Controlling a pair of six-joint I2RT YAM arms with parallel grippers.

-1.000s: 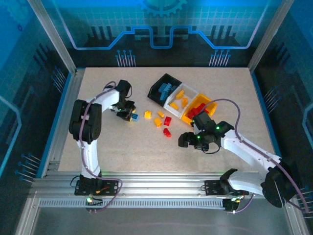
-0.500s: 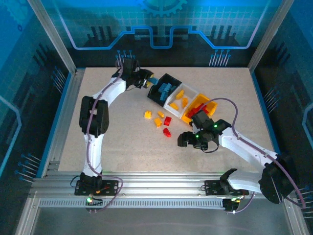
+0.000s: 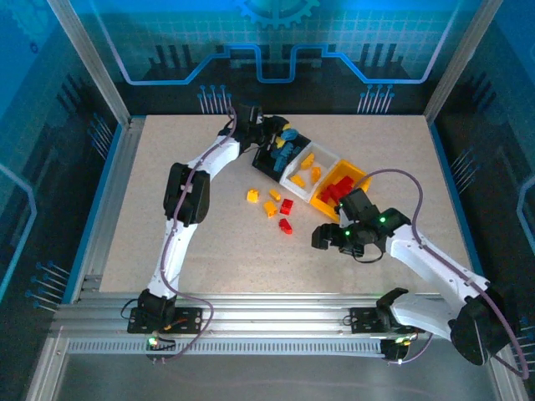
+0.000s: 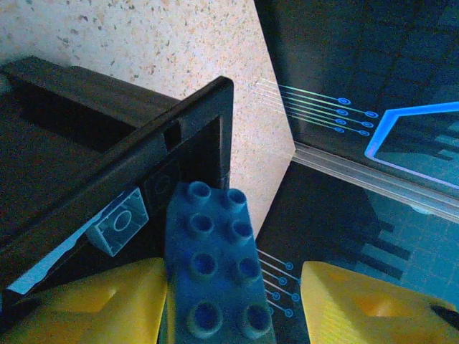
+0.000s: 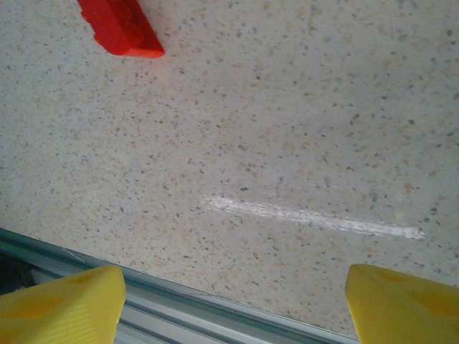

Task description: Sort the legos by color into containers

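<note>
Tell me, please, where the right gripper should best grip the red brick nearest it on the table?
Probably the two long sides of the red brick, from straight above: its shape is long and narrow, with bare table all around.

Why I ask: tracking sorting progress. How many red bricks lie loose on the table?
2. One red brick lies beside an orange brick; the other lies just nearer the robot. Any under the right arm would be hidden.
</note>
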